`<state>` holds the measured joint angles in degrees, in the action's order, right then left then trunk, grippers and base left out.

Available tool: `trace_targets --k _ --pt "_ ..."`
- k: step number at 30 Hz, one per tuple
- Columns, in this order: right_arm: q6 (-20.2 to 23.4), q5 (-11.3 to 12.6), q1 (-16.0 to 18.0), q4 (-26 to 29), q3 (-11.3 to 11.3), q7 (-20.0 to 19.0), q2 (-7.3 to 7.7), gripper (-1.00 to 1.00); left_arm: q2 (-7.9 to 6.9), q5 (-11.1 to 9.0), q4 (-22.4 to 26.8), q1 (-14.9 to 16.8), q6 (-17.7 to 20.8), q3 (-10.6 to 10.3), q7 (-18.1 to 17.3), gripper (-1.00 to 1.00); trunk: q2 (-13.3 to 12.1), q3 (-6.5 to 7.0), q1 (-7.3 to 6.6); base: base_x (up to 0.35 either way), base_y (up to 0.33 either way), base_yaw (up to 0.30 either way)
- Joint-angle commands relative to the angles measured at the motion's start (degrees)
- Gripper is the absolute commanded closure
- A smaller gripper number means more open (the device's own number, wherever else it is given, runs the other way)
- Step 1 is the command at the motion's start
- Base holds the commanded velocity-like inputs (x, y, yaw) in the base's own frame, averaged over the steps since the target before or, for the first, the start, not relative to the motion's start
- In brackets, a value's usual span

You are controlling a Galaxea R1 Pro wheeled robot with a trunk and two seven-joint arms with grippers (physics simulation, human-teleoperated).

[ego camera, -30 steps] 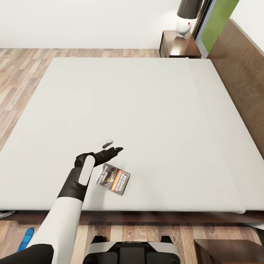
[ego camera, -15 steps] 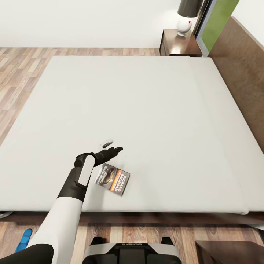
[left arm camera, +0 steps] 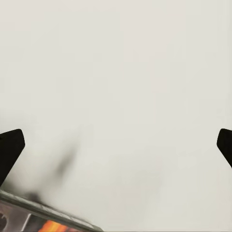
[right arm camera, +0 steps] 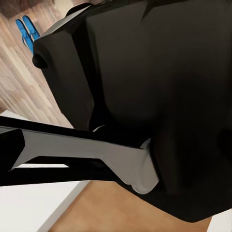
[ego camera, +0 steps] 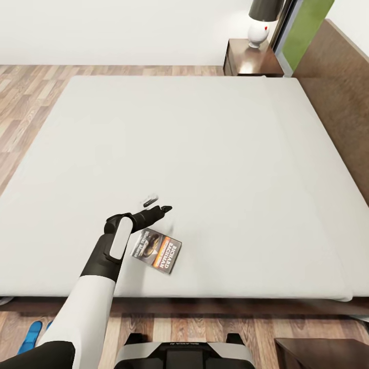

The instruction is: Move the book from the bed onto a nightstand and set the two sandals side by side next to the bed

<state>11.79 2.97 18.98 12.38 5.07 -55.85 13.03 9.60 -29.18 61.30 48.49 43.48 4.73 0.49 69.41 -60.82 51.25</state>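
Judging by how things lie, only the sandal part of the task is complete.

Bed: the large low platform bed, with dark brown wood frame, headboard and plain light grey-white mattress, spans most of the head view.

Nightstand: the small squarish dark reddish-brown wooden nightstand stands beyond the far corner of the bed by the headboard, carrying a white-bodied lamp with a dark shade. It sits well apart from the book, so a carry across or around the bed remains.

Left arm: the white-and-black left gripper reaches over the mattress just past the book's far edge. Its fingers stand wide apart with bare mattress between them in the left wrist view; nothing is held.

Right gripper: the right wrist view is crowded by dark robot bodywork, and the state of its fingers cannot be told.

Book: the small thin paperback book, grey-and-dark cover with an orange band, lies flat near the mattress's near edge, not yet grasped.

Sandals: the flat bright blue sandals lie on the wood floor near the bed's near-left corner; they are side by side, so that step is taken as complete.
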Motion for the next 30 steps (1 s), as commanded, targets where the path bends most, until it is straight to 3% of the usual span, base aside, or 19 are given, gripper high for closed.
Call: trace_targets --k 1,7,15,30 --pt "0.6 0.3 0.0 0.0 0.2 -0.2 0.01 -1.0 0.07 -0.3 0.0 0.0 0.4 0.2 0.0 -1.0 0.4 -0.21 0.23 0.0 0.0 0.0" --pt "0.6 0.3 0.0 0.0 0.2 -0.2 0.02 -1.0 0.07 -0.3 0.0 0.0 0.4 0.2 0.0 -1.0 2.8 -1.29 1.54 0.0 0.0 0.0" --pt "0.6 0.3 0.0 0.0 0.2 -0.2 0.03 -1.0 0.07 -0.3 0.1 0.0 0.4 0.2 0.0 -1.0 2.8 -1.29 1.54 0.0 0.0 0.0" --pt "0.6 0.3 0.0 0.0 0.2 -0.2 0.05 -1.0 0.07 -0.3 0.1 0.0 0.3 0.2 0.1 -1.0 8.9 -3.98 4.84 0.0 0.0 0.0"
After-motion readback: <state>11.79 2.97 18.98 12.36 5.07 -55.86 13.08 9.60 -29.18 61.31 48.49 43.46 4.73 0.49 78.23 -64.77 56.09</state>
